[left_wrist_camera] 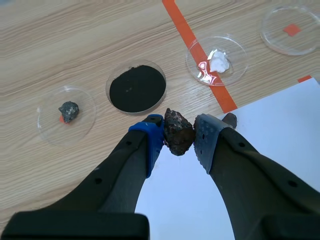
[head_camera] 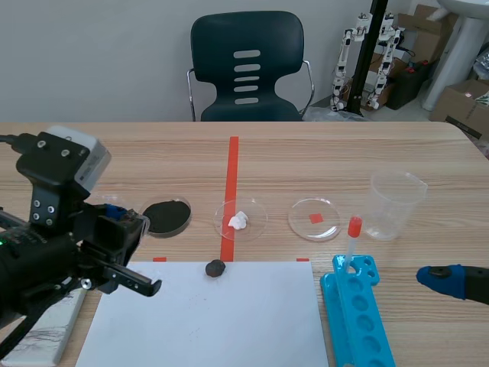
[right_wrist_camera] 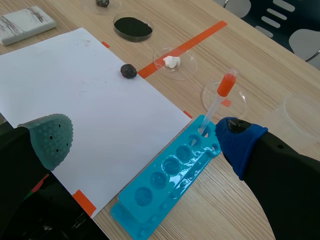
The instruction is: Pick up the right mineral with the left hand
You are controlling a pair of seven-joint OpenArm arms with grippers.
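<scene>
My left gripper is shut on a rough dark brown mineral, held near the far-left corner of the white paper. In the scene view this gripper hangs low at the left and the held mineral is hidden. Another dark mineral lies on the paper's far edge, just past my left gripper's right finger; the right wrist view shows it too. A small grey mineral rests in a clear dish to the left. My right gripper stands open over the table to the right of the blue tray, holding nothing.
Beyond the paper stand a dish of black powder, a dish with a white lump, a dish with a red square and a clear cup. A blue well tray with a red-capped dropper lies at the right. A marble block sits near left.
</scene>
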